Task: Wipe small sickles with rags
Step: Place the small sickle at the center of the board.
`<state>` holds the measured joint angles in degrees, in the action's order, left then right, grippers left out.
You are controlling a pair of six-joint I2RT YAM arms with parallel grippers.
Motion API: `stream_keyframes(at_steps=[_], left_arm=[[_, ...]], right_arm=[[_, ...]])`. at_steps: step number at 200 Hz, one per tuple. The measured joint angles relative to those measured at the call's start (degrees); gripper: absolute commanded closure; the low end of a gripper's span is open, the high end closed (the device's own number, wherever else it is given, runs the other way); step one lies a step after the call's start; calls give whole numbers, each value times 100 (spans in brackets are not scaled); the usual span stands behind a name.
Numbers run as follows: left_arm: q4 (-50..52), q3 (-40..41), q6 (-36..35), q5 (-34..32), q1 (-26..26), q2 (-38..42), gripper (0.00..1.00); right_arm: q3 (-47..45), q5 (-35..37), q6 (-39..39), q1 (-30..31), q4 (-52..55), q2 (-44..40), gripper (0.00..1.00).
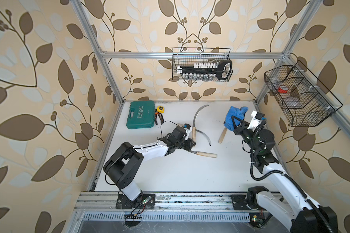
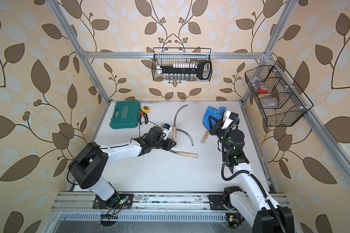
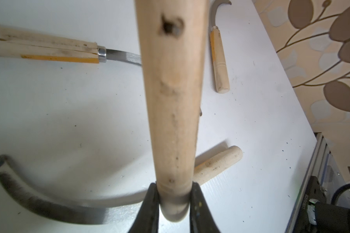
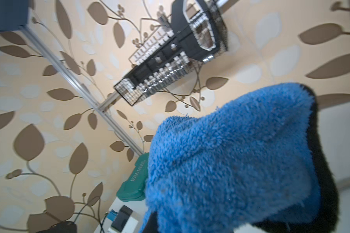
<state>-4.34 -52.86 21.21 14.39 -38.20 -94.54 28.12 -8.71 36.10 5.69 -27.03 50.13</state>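
Note:
My left gripper [image 1: 191, 143] is shut on the butt end of one small sickle's pale wooden handle [image 3: 170, 100]. That sickle's curved grey blade [image 1: 199, 116] points toward the back wall. A second sickle [image 1: 207, 155] lies on the white table beside this gripper. A third sickle's blade [image 1: 206, 137] curves just to the right. The fourth sickle's handle [image 1: 222, 136] pokes out from under the blue rag [image 1: 235, 114]. My right gripper [image 1: 236, 123] is shut on the rag [image 4: 230, 161] and holds it above the table at the back right. The rag hides the right fingers in the right wrist view.
A green tool case [image 1: 141, 118], a yellow tape measure [image 1: 160, 109] and orange-handled pliers [image 1: 159, 118] sit at the back left. A wire basket [image 1: 202, 64] with sockets hangs on the back rail. Another wire basket [image 1: 297, 94] hangs on the right frame.

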Motion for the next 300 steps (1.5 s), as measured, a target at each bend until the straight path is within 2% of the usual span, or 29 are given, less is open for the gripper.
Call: stream_keyframes(at_steps=[17,57,85,108,143,194,226,300], left_arm=[[595,-643,-24,-120,-2,-352,100],[2059,-2758,-39,-503,-2,-1794,100],[2752,-3652,68,-621,-35,-2511,100],[3322,-4371,142,-872,-188,-2905,100],[3803,-5783,197,-944,-522,-3585,100],[4286,-7099,411,-861,-660,-4564,100],[4579,-7549,411,-872,-699,-4916,100],[4699,-7943,175,-855,-1029,-5038,100]], right_arm=[[-354,581,-31,-26,415,-466,100],[-1215,1891,35,-37,1067,-1513,100],[-1665,2651,173,-63,1281,-1714,100],[-1917,2942,278,-103,1377,-1709,100],[-1956,3130,400,-166,1425,-1705,100],[-1956,3185,490,-225,1394,-1572,100],[-1956,3180,503,-247,1377,-1567,100],[-1971,3119,501,-273,1349,-1611,100]])
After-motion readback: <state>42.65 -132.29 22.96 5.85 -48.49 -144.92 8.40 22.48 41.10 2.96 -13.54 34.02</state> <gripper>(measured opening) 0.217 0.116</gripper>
